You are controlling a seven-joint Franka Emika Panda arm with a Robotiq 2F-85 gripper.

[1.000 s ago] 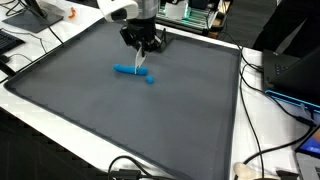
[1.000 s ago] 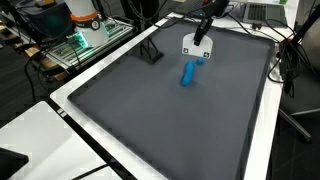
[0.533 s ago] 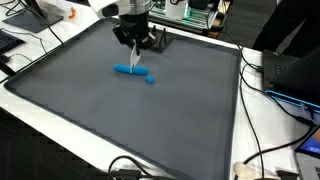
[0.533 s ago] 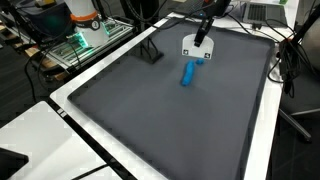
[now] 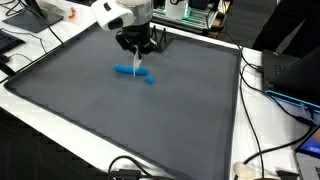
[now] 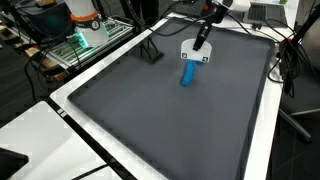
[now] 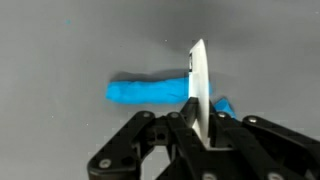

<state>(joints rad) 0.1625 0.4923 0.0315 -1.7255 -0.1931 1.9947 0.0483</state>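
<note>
My gripper (image 5: 137,47) (image 6: 203,33) is shut on a thin white flat piece (image 7: 198,82), held on edge and pointing down at the mat. In an exterior view the piece shows its broad white face (image 6: 194,50). Just beyond its lower edge lies a blue roll (image 7: 146,92) (image 5: 126,70) (image 6: 187,73) flat on the dark grey mat (image 5: 120,110). A small blue bit (image 7: 223,105) (image 5: 150,81) lies close to one end of the roll. In the wrist view the jaws (image 7: 195,128) clamp the white piece from both sides.
A black stand (image 6: 152,51) sits on the mat near the far edge. The mat lies on a white table (image 6: 80,125) with cables (image 5: 262,70) and electronics (image 6: 82,40) around its edges.
The wrist has shifted and turned slightly above the blue roll, with the white piece still in the jaws. The blue roll and the small bit have not moved.
</note>
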